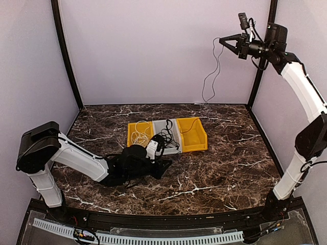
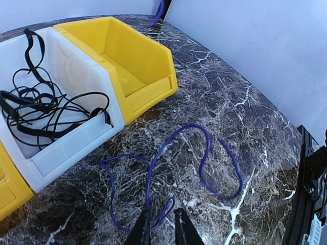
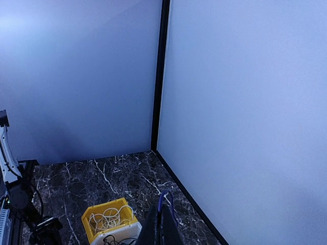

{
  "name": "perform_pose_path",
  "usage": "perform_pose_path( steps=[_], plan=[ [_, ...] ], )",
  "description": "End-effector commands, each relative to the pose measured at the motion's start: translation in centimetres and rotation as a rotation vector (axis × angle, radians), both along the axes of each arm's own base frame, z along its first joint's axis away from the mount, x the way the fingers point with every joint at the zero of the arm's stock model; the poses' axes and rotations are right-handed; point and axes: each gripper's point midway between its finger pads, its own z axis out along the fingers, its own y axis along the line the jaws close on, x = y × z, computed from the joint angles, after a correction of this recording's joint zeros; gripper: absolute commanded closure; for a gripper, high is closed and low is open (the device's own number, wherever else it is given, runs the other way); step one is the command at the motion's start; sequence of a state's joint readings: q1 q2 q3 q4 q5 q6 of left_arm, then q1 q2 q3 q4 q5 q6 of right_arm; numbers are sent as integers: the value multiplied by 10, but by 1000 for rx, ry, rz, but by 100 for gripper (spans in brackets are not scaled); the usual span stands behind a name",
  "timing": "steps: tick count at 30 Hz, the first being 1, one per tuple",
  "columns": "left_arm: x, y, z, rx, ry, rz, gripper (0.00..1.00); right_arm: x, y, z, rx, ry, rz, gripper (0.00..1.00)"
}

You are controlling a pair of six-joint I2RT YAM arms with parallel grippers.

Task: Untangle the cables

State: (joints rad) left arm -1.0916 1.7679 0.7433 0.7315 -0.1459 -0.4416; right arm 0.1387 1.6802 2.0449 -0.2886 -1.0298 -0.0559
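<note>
Thin cable (image 2: 194, 124) (blue-tinted, loosely looped)

The white cable (image 1: 139, 133) lies in loose coils in the left yellow bin (image 1: 131, 142). 1 black cable (image 2: 41, 109) sits tangled in the grey middle bin (image 2: 76, 148). A blue-violet cable (image 2: 204, 163) curls in 2 open loops on the marble table (image 2: 245, 102). A hanging strand (image 1: 212, 71) of like colour drops from the closed right gripper (image 1: 222, 41) along the back wall.
</note>
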Motion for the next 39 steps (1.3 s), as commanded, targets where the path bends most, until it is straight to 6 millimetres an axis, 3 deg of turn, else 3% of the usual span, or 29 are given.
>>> perform_pose_path(
  steps=[1, 16, 25, 35, 39],
  plan=[
    [-2, 16, 8, -8, 10, 53, 81, 11, 25, -37, -50, 33, 7, 100],
    [-4, 29, 2, -12, 11, 82, 76, 47, 55, -201, -171, 306, -10, 100],
    [-3, 32, 3, -12, 6, 89, 76, 41, 81, -307, -340, 471, -5, 100],
    [1, 32, 7, -10, -11, 107, 75, 36, 76, -389, -556, 589, -83, 100],
    [1, 27, 4, 0, -6, 94, 74, 39, 74, -412, -611, 629, -116, 100]
  ],
)
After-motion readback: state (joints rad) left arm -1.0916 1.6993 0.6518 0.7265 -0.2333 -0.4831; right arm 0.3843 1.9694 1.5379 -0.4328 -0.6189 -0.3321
